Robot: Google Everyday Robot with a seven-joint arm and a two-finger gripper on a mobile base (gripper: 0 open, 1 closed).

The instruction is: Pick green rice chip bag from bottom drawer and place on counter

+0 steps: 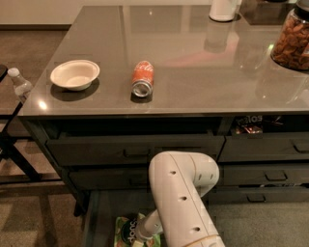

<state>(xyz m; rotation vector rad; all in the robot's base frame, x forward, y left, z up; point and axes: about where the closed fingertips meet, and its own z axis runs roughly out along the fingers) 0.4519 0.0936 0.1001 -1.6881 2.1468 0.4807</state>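
Note:
The green rice chip bag [123,231] lies in the open bottom drawer [91,218] at the lower edge of the camera view; only its left part with the dark round logo shows. My white arm [181,193] bends down into the drawer, and the gripper [138,238] sits over the middle of the bag, mostly cut off by the frame edge and the arm. The counter [193,62], a glossy grey-brown top, spans the upper part of the view above the drawers.
On the counter stand a white bowl [75,75], a red soda can [142,78] on its side, a jar of nuts [291,41] and a white container [224,8]. A water bottle [20,84] sits left of the counter. Two handled drawers [135,152] are above the open one.

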